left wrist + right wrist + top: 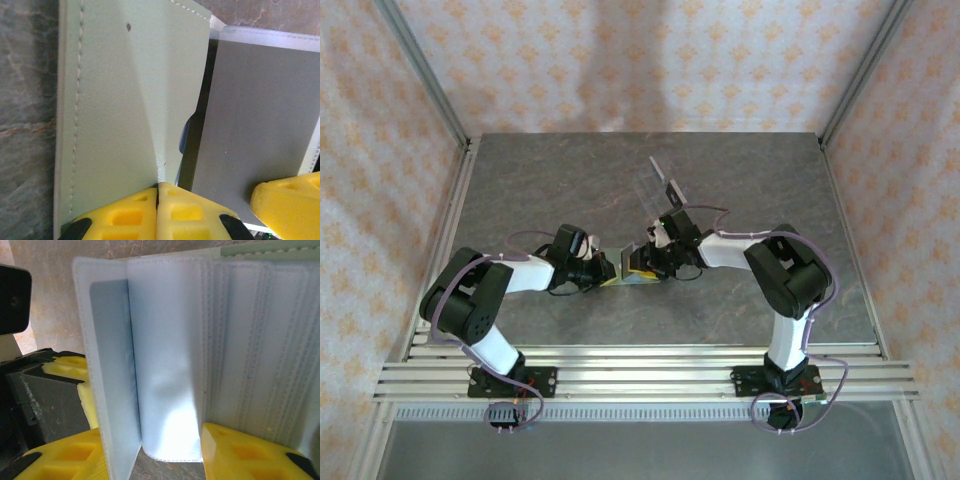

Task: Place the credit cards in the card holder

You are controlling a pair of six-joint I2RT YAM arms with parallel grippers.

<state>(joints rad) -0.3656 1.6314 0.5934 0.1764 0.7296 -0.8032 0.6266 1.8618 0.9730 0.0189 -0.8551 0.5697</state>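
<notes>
The sage-green card holder (125,100) lies open on the table between my two grippers (623,268). My left gripper (158,196) is shut on the lower edge of its green cover. The holder's pale inner pockets (260,340) face the right wrist camera. A clear sleeve there holds a grey credit card (107,365), which also appears as a grey panel (255,125) in the left wrist view. A bluish card edge (184,136) peeks from behind the cover. My right gripper (150,455) straddles the loose inner leaves, its jaws apart and not squeezing them. One of its fingers (285,200) rests on the grey panel.
A clear plastic stand (655,180) sits on the table behind the grippers, with a small dark rectangle (675,188) at its right end. The grey table (540,180) is bounded by metal posts and patterned walls. The left gripper's body (30,390) is close on the left.
</notes>
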